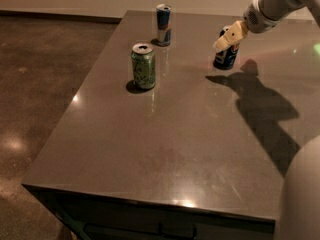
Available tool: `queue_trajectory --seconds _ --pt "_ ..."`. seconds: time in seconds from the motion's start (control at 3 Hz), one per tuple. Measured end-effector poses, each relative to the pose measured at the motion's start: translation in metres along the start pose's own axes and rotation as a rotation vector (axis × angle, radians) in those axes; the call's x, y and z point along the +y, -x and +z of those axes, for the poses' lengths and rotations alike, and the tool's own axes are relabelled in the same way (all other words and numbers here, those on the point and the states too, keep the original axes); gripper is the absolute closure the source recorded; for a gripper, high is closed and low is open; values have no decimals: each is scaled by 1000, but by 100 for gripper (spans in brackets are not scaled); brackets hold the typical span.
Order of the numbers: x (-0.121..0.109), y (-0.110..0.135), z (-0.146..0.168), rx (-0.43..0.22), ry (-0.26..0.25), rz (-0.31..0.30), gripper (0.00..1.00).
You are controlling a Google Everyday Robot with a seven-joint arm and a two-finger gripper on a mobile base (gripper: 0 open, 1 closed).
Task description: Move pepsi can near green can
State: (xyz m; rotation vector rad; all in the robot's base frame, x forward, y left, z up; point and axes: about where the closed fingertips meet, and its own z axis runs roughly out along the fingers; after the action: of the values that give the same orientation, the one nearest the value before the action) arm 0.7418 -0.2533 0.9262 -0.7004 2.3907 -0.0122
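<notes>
Item one, grey table (190,134): it is standing on a dark polished floor (45,74) and carrying three cans. Item two, pepsi can (227,59): dark blue, it is sitting on the far right part of the table top, well apart from the others, with its upper half hiding behind the claw. Item three, green can (143,66): it is standing upright toward the left side, nearer to me than the other two, its silver top showing. Item four, slim blue-and-silver can (163,25): it is standing upright near the far edge, just behind the green can. Item five, gripper (226,40): pale yellow, it is reaching in from the upper right on a white arm (272,6) and is hanging right at the top of the pepsi can; the claw is open and is not gripping the can. Item six, the arm's shadow (260,96): it is lying dark across the right side of the table.
</notes>
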Motion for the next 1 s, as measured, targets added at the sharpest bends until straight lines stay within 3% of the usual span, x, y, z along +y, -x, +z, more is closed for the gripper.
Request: queue_trajectory --seconds 0.33,1.0 --pt "0 8 17 -18 24 22 0" --pt "1 11 33 -36 81 49 47"
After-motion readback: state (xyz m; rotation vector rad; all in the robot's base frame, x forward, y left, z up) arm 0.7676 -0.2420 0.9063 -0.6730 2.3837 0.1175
